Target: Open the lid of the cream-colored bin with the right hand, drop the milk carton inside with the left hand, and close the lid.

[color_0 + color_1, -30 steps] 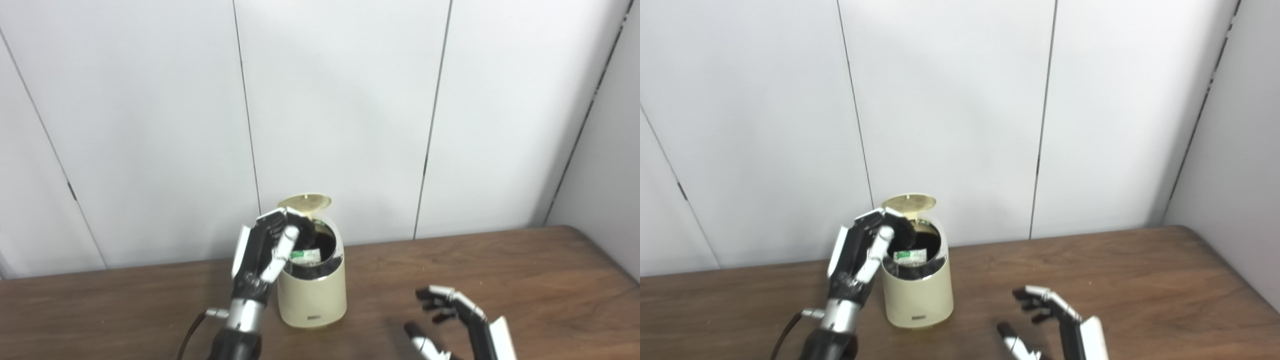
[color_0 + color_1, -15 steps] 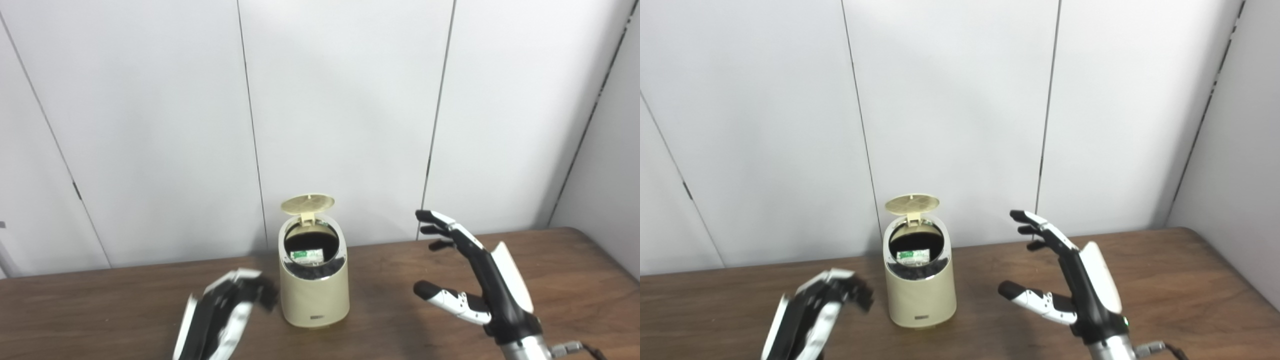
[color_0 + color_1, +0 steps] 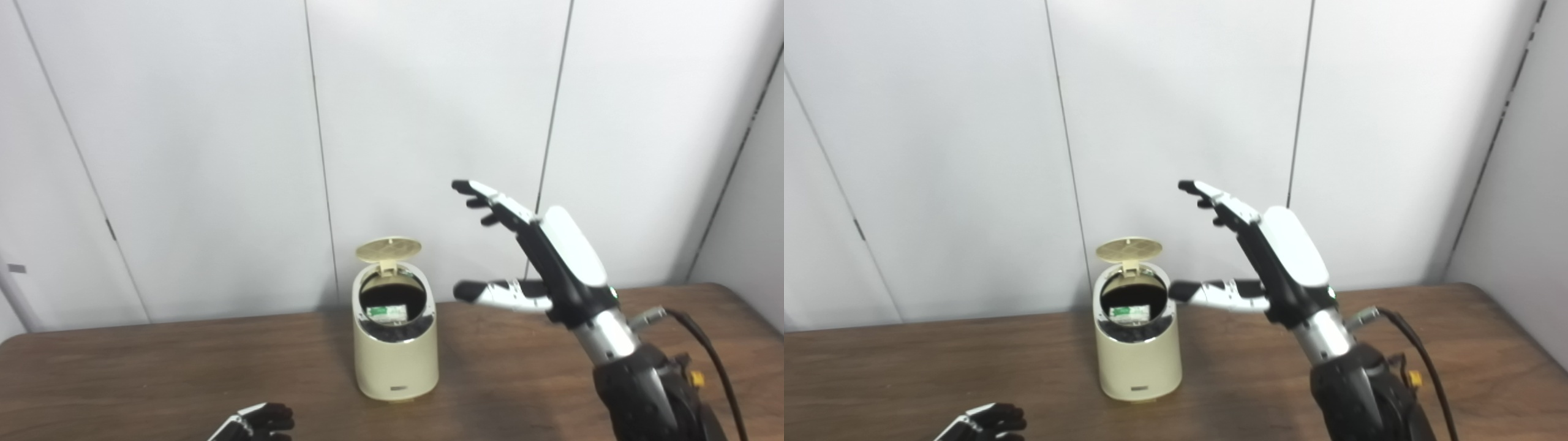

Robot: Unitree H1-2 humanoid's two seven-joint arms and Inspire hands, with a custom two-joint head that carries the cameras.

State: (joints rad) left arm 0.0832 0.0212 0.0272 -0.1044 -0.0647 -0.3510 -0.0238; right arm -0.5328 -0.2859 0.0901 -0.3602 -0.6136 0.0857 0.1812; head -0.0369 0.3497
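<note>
Right hand [image 3: 545, 257] is hanging up high with its fingers spread wide, holding nothing. It is sitting up and to the right of the bin [image 3: 397, 343], and the lid [image 3: 388, 249] is standing open at the back (so the hand needs to go left and down onto it, I think). Left hand [image 3: 254, 424] is peeking in low at the worktop [image 3: 153, 373] edge; I cannot tell its grip. Milk carton [image 3: 386, 311] is lying inside the bin.
</note>
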